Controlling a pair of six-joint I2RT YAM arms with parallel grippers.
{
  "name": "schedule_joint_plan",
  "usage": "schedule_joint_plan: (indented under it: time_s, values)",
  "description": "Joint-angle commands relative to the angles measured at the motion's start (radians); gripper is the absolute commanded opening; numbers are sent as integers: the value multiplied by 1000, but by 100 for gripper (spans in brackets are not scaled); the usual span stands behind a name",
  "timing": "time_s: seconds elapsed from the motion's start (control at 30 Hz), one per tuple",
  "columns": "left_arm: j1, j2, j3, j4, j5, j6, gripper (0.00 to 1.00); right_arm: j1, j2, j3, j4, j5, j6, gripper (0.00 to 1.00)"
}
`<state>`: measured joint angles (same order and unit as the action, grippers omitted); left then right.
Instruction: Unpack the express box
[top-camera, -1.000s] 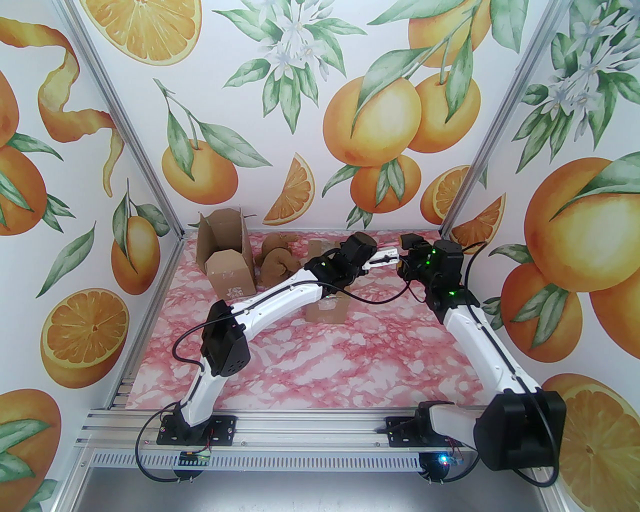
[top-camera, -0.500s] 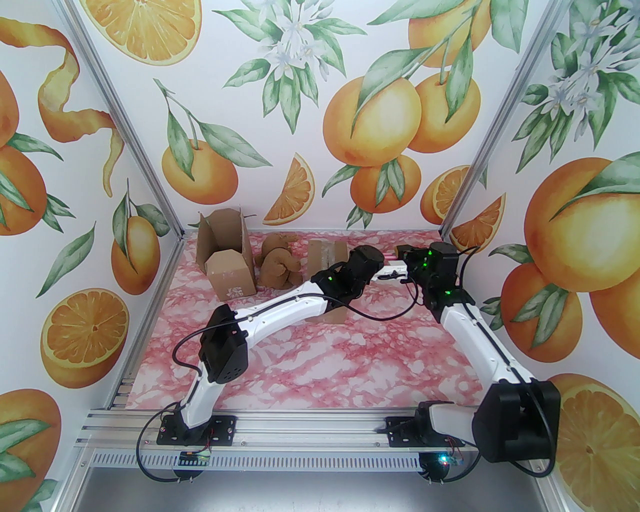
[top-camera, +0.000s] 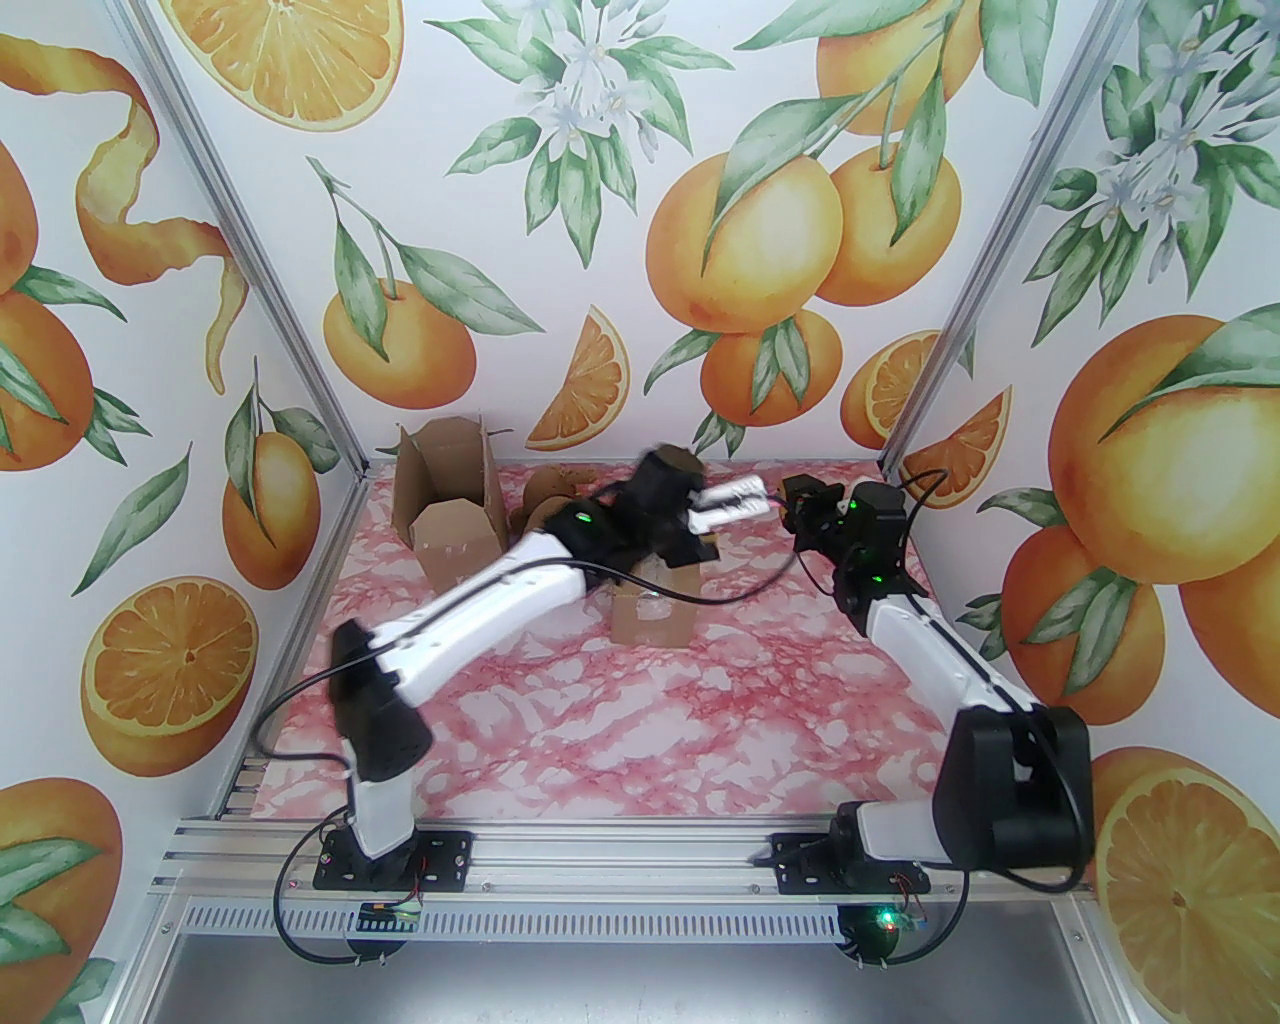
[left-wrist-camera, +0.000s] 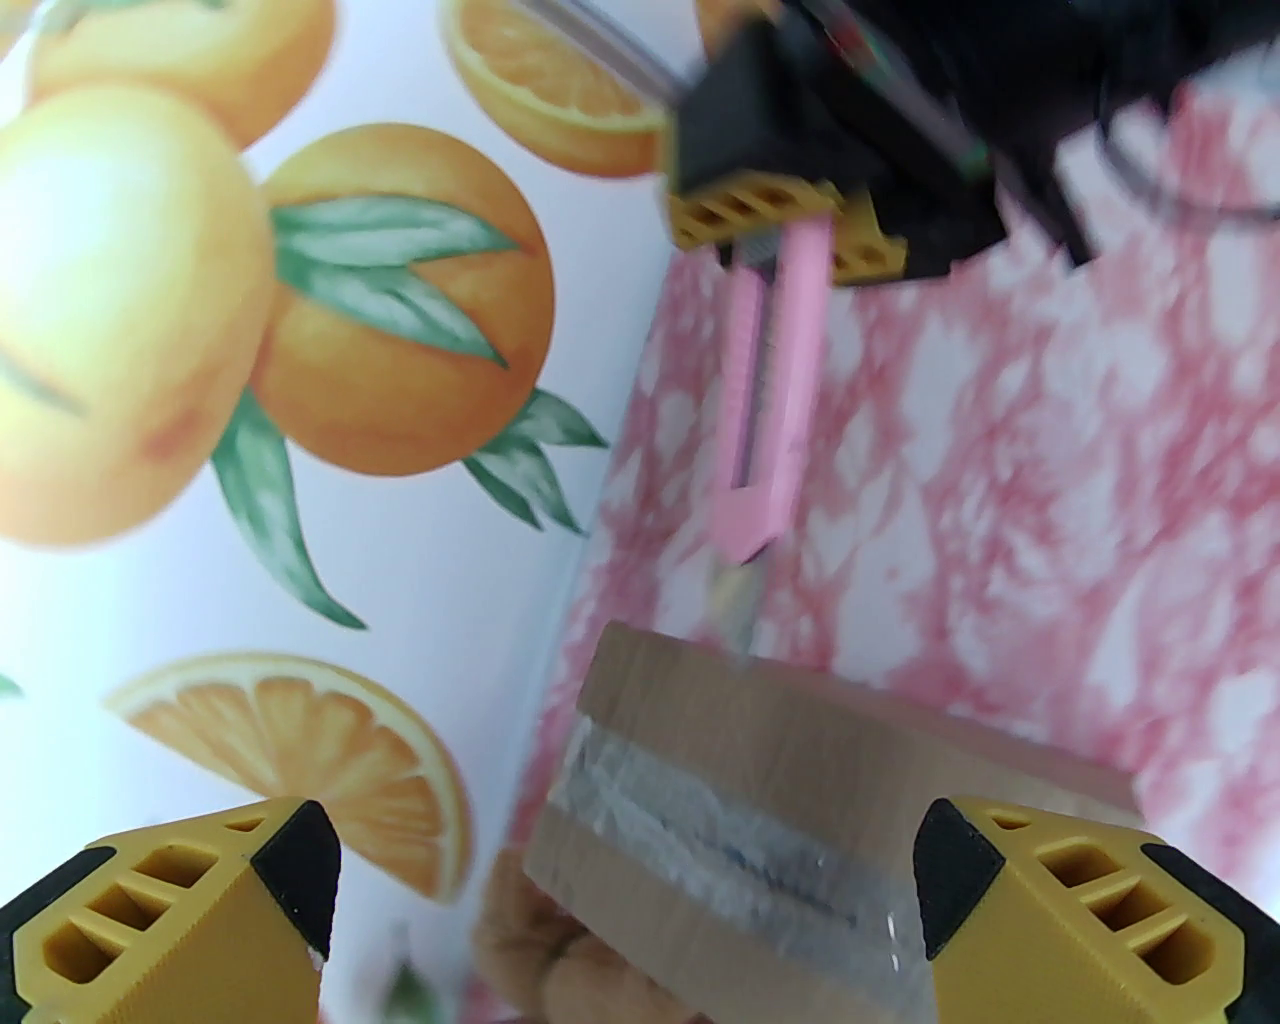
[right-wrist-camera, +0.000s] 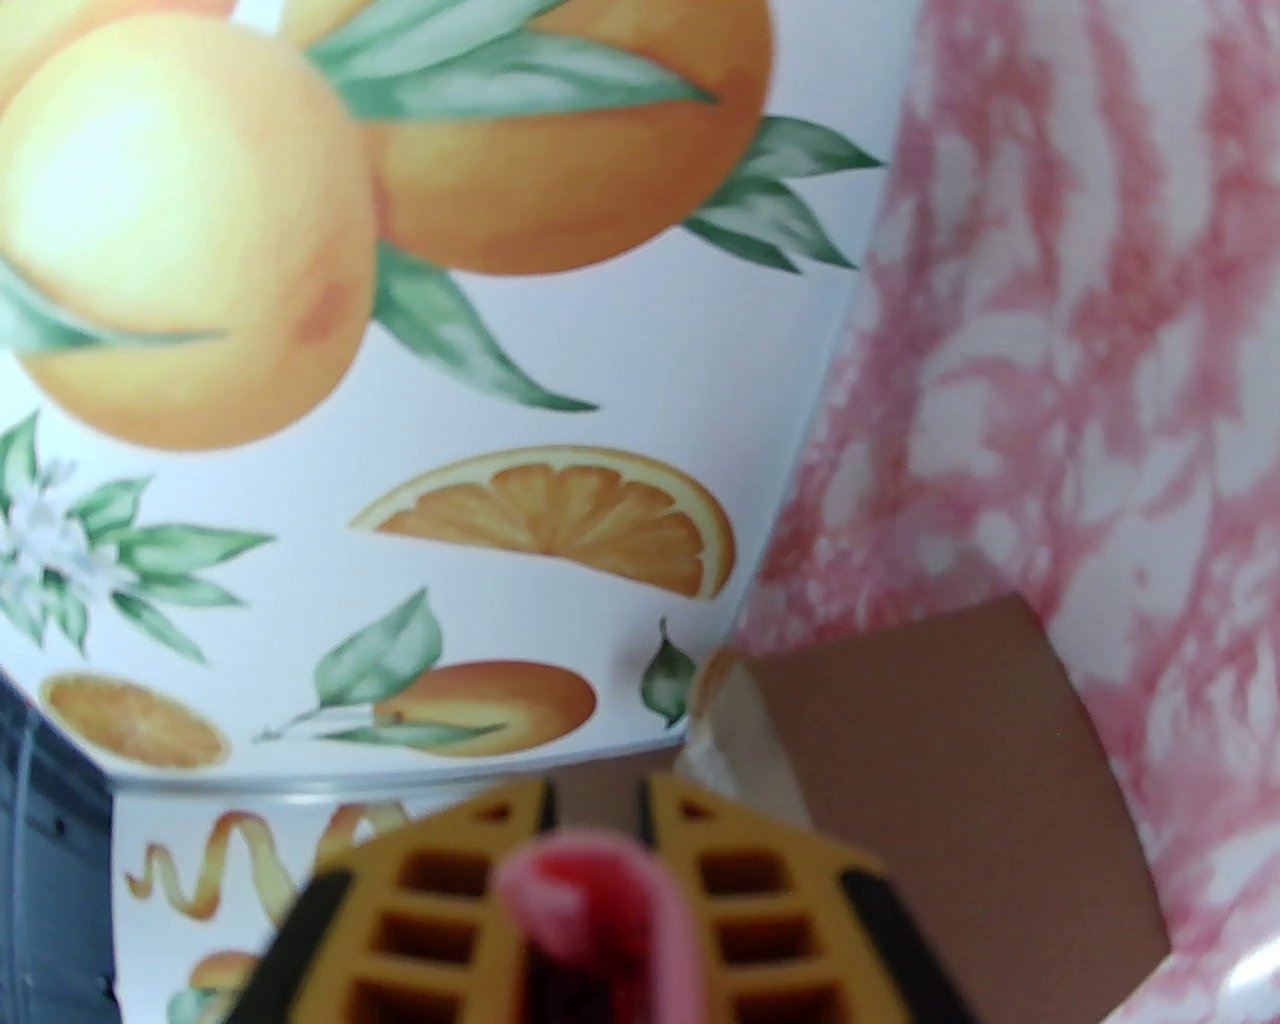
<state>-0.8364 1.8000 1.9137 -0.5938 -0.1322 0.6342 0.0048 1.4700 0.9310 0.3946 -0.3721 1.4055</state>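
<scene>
- We see the left gripper (left-wrist-camera: 625, 880) with its yellow, black-tipped fingers (left-wrist-camera: 290, 880) spread wide and nothing in their grasp. It hovers over a brown cardboard box sealed with clear tape (left-wrist-camera: 800, 790).
- That taped box lies just below the two fingers, its tape strip running along the top face. We see no contact between fingers and cardboard.
- At the box's far edge sits the tip of a pink plastic utility knife (left-wrist-camera: 770, 390). Blur keeps us from telling whether the blade touches the cardboard.
- The right gripper (left-wrist-camera: 795, 240) pinches the knife by the upper end of its handle, blade end pointing down toward the box. In the right wrist view we see its yellow fingers (right-wrist-camera: 480, 880) pressed against both sides of the pink handle.
- From above, the two grippers face each other, just apart, near the back of the pink-and-white marbled table (top-camera: 700, 720).
- Under the left forearm stands a small plain brown carton (top-camera: 655, 615). We cannot tell whether it is the taped one.
- Farther left, near the back-left corner, stands a larger opened cardboard box with raised flaps (top-camera: 445, 520), with a crumpled wad of brown packing paper (top-camera: 548, 488) just beside it.
- Walls printed with oranges and green leaves (top-camera: 740, 250) enclose the table.
</scene>
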Motion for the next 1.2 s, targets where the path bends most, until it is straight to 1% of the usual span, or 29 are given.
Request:
schedule_joint_plan:
  time_s: [0.0, 0.1, 0.17, 0.23, 0.3, 0.33, 0.37, 0.4, 0.47, 0.57, 0.73, 0.93, 1.03, 1.1, 1.17]
  values:
    - [57, -63, -6, -78, 323, -190, 93, -2, 51, 20, 290, -115, -155, 0]
    - [129, -22, 61, -108, 528, -279, 91, 12, 87, 9, 523, -173, -192, 0]
    - [170, 32, 115, -115, 653, -332, 87, 31, 114, 16, 690, -247, -216, 0]
    - [202, 103, 193, -135, 755, -368, 80, 59, 127, 29, 777, -325, -263, 0]
    - [225, 187, 290, -172, 842, -398, 67, 95, 127, 28, 837, -389, -320, 0]
    - [227, 220, 331, -195, 870, -402, 62, 108, 127, 30, 842, -407, -336, 0]
    - [229, 248, 372, -218, 885, -403, 60, 121, 127, 31, 840, -432, -359, 0]
    - [228, 267, 392, -228, 896, -398, 59, 135, 124, 26, 840, -454, -389, 0]
    - [229, 276, 395, -228, 903, -385, 58, 152, 114, 13, 839, -476, -441, 0]
    - [234, 279, 387, -240, 916, -364, 58, 163, 108, 4, 850, -495, -469, 0]
    - [241, 281, 376, -270, 1003, -359, 55, 173, 114, 20, 812, -527, -528, 0]
    - [247, 276, 330, -304, 1105, -351, 56, 171, 118, 45, 817, -549, -578, 0]
    - [249, 275, 317, -315, 1135, -344, 49, 170, 132, 66, 835, -566, -574, 0]
    - [249, 277, 313, -329, 1143, -335, 44, 170, 145, 75, 892, -573, -542, 0]
    - [250, 279, 311, -339, 1145, -327, 38, 170, 160, 82, 935, -572, -510, 0]
